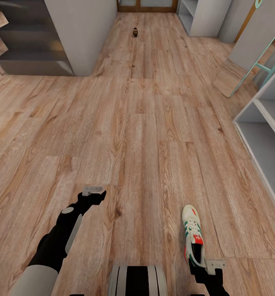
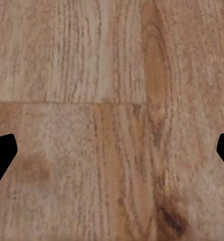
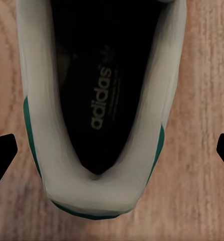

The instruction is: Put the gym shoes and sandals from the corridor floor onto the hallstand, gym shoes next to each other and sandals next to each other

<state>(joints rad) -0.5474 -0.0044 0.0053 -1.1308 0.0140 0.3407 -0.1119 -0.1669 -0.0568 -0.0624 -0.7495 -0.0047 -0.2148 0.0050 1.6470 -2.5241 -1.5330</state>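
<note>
One white lace-up gym shoe [image 1: 193,234] with green side stripes and a red-orange tongue tag is seen on the light brown wood-grain plank floor [image 1: 145,123], toe pointing away from the robot. "adidas" is printed on its dark insole. The right tool [image 3: 112,150] is poised directly above the heel opening, fingers spread wide. The left tool [image 2: 112,150], arm bent forward, is likewise held apart over bare planks. A pale grey shelf unit [image 1: 264,123] is located at right.

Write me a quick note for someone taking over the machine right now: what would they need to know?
Left gripper: open, empty, over bare corridor floor.
Right gripper: open, fingers either side of a gym shoe's heel; not gripped yet.
That shoe lies on the floor, toe pointing away.
A small dark object lies far down the corridor; too small to identify.
Pale grey shelving stands to the right.
Done: nothing visibly shelved. Left: all of it.
</note>
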